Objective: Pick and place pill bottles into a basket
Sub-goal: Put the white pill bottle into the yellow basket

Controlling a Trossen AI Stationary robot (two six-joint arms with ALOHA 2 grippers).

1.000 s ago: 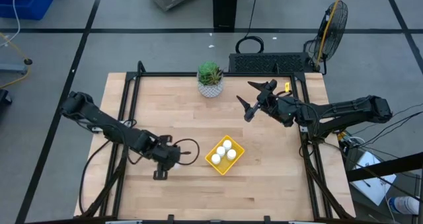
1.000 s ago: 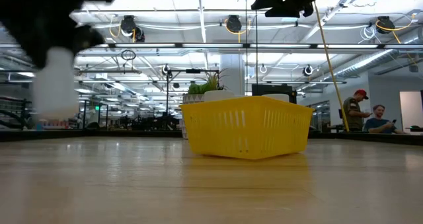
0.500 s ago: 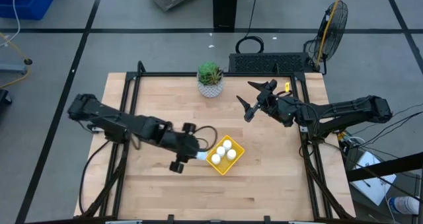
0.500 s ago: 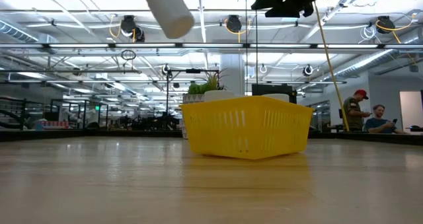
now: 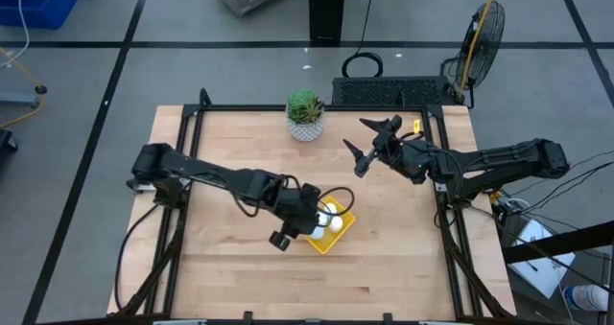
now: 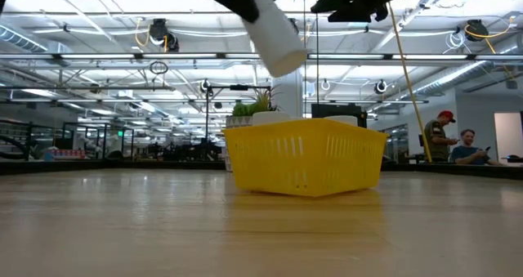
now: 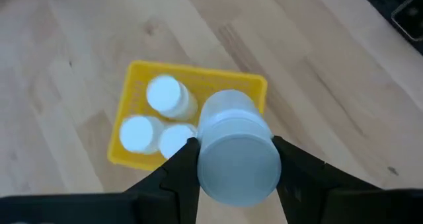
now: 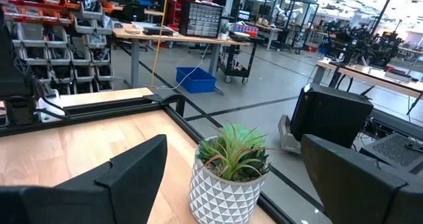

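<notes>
The basket is a yellow tray near the table's middle, also in the low view and the left wrist view. Three white pill bottles show standing in it. My left gripper is over the tray's left part, shut on another white pill bottle, which hangs above the tray. My right gripper is open and empty in the air at the far right, facing the plant pot. My left gripper pinches the bottle's round sides between its two fingers, at the bottle's upper end. The fingers come slanting down from the table's left. The bottle hangs tilted below them, its free end lowest, clear of the tray.
A white patterned pot with a green plant stands at the table's far edge. Black frame rails run along the table's sides. People sit in the room beyond the table.
My left gripper has gone up and toward the table's right edge, from the left near part to above the yellow tray, carrying the bottle. The bottle has been lifted higher above the table and tipped from upright to tilted.
</notes>
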